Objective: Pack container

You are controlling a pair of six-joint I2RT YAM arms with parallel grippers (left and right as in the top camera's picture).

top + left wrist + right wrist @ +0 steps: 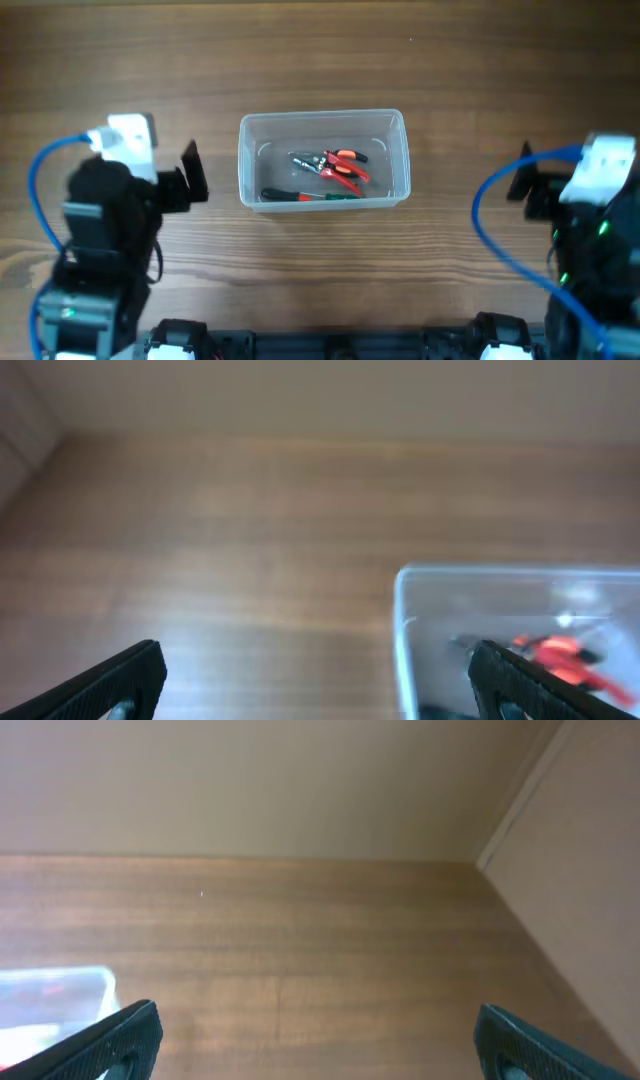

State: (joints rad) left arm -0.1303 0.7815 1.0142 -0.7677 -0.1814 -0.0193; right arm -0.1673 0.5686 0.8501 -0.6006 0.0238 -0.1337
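The clear plastic container (pixel 322 122) stands at the middle of the wooden table. Inside lie red-handled pliers (pixel 343 167) and a dark green-handled tool (pixel 300 195) along the near wall. My left gripper (pixel 192 172) is open and empty, left of the container. In the left wrist view the container (pixel 405 640) shows at lower right with the red pliers (pixel 560 650) behind my right finger; the jaws (pixel 318 685) are wide apart. My right gripper (pixel 522 180) is open and empty, right of the container. In the right wrist view its jaws (pixel 318 1045) frame bare table, with the container's corner (pixel 60 982) at lower left.
The wooden table (pixel 320 260) runs all round the container. A beige wall (pixel 300 780) stands behind the table, with a side wall (pixel 580 870) at the right. Blue cables (pixel 490 230) loop off both arms.
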